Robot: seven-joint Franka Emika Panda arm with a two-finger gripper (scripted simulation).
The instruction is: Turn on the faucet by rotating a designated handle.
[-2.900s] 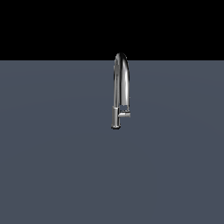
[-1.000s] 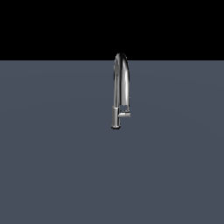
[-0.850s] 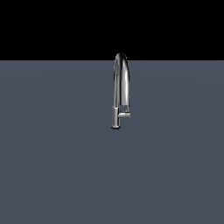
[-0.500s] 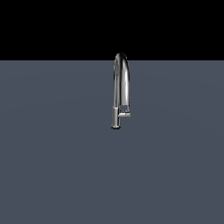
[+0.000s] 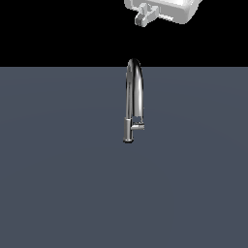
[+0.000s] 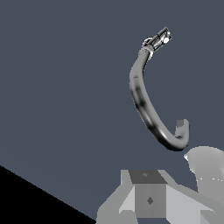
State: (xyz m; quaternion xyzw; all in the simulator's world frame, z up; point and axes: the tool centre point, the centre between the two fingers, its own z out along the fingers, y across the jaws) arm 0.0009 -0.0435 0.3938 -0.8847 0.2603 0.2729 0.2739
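Faucet (image 5: 133,99) stands alone on grey surface (image 5: 58,169), fingers (image 5: 145,17) high above.

One faucet (image 5: 134,92) is seen, with one handle (image 5: 138,127) on its lower body. One gripper (image 5: 145,17) is counted, though it is cut off at the frame edge, so its fingers cannot be numbered.

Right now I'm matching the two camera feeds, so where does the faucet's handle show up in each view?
Exterior view: the handle is the short chrome stub jutting toward the exterior view's right from the faucet's lower body, below the arch.
Wrist view: the handle sits at the far end of the curved tube, small and partly blurred.
Shared landmark: the chrome arch, which leads to the handle in both.
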